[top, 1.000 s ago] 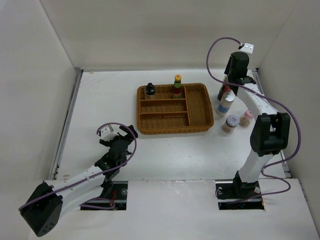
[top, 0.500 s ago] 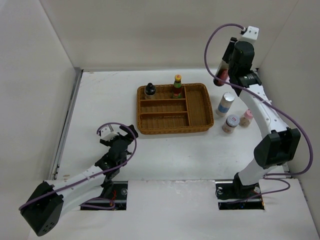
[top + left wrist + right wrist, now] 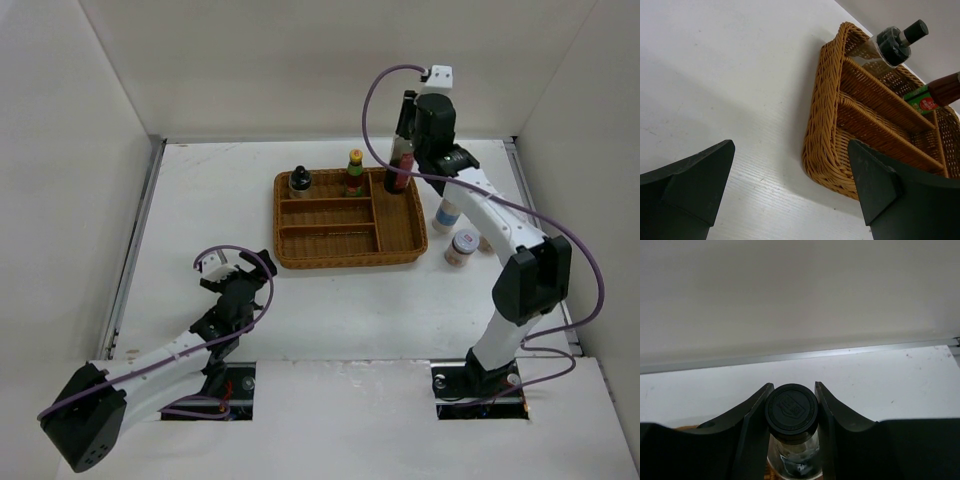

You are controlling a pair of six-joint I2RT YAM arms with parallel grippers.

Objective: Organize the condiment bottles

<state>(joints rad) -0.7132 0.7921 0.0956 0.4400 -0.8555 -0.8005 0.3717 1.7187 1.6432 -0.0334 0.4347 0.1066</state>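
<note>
Left gripper low over counter, jaws apart, empty; arm stretched forward. Right gripper high over far-right corner of wicker tray, arm extended, clamped on tall dark-sauce glass bottle beneath black cap. Cap emboss unreadable.

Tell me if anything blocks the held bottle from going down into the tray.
Nothing visible. The right gripper holds the dark bottle over the tray's bare right compartment; the yellow-capped bottle stands in the next compartment, apart.
</note>
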